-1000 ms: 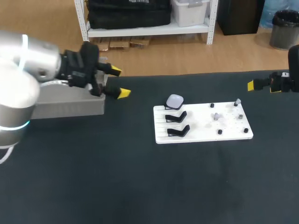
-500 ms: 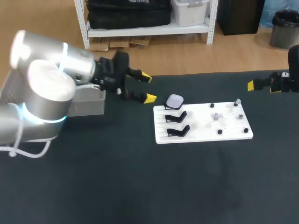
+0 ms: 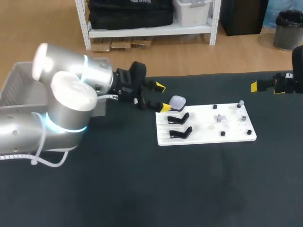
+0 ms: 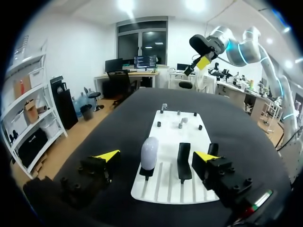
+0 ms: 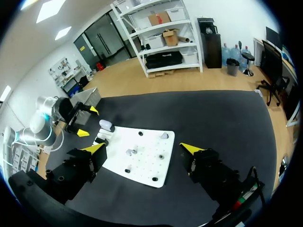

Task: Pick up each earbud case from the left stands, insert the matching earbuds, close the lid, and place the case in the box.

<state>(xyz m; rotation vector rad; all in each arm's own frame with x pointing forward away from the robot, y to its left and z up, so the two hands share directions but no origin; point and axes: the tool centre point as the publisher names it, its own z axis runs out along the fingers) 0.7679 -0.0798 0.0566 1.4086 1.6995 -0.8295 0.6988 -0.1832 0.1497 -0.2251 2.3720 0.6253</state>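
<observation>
A pale lilac earbud case sits shut on the rearmost stand at the left end of the white board. Two empty black stands lie in front of it. Small earbuds rest among dark pegs on the board's right half. My left gripper hangs open just left of the case, not touching it. In the left wrist view the case stands a little ahead of the left gripper, in line with the gap between its fingers. My right gripper is open, far off beyond the board's right end.
A grey box stands at the table's far left, behind my left arm. My right gripper hovers near the back right table edge. Dark tabletop lies bare in front of the board.
My left arm has swung right from over the grey box to beside the case, its gripper open throughout. The right arm has not moved.
</observation>
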